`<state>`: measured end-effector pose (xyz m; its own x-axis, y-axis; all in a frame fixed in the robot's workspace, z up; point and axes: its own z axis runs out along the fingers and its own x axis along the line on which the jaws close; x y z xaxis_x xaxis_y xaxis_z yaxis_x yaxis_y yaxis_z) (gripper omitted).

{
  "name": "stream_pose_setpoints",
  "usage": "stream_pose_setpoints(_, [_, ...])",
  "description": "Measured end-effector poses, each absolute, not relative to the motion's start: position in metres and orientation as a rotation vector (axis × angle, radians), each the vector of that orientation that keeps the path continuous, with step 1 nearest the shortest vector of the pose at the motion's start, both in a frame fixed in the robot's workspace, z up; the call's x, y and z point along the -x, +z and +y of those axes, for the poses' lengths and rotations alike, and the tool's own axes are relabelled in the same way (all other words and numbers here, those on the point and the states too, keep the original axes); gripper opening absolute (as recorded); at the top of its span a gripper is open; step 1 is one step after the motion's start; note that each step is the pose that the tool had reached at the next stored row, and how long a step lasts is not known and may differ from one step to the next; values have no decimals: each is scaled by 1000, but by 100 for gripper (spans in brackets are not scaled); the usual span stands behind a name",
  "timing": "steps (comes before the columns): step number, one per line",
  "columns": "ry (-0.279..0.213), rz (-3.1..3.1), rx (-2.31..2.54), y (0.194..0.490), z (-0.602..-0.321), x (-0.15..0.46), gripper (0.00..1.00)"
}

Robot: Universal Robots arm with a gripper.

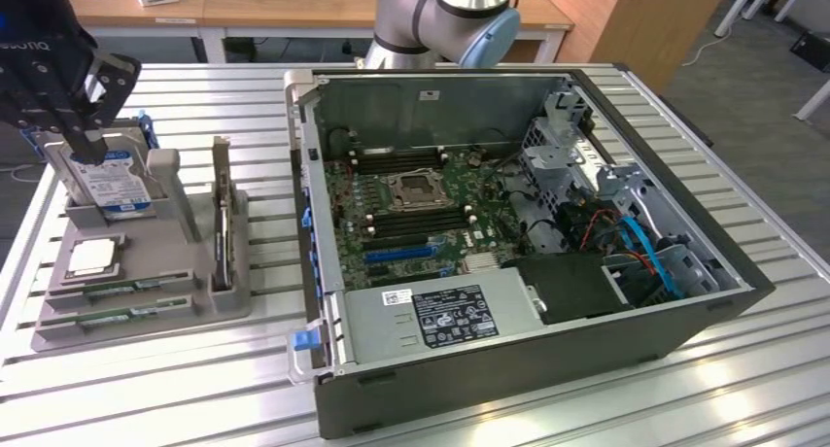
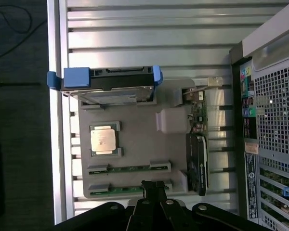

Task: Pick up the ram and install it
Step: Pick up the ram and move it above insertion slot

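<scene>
**Overhead, a closed pincer hangs above the parts holder while both ram sticks sit in their slots**

On the slatted metal table [image 1: 674,398] stand two containers: a grey parts holder [image 1: 166,260] at the exterior view's left and an open computer case [image 1: 519,379] at its right.

The holder carries five parts:
- One silver hard drive [image 1: 107,180] with blue side rails, standing on edge at the far end.
- One square silver CPU [image 1: 93,257], lying flat in its recess.
- Two green ram sticks, one ram stick [image 1: 124,290] in the slot just beside the CPU and the other ram stick [image 1: 115,317] in the outermost slot. They lie parallel and close together.
- One expansion card [image 1: 227,223], upright along the side nearest the case.

The case lies on its side with the panel off. Inside are one motherboard [image 1: 389,223] with its CPU socket [image 1: 418,187], and one power supply [image 1: 441,316] with a black label.

The gripper [image 1: 86,148] is above the holder. Its fingers are pressed together and hold nothing. In the wrist view its tip [image 2: 153,186] lines up with the end of the outermost stick [image 2: 125,188]; contact cannot be judged.
</scene>
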<state>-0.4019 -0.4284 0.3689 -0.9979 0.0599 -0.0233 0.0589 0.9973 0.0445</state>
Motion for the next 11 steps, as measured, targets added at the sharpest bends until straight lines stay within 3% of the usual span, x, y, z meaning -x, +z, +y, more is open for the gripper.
stream_pose_setpoints(11, [65,3114,189,369,-428,402,11])
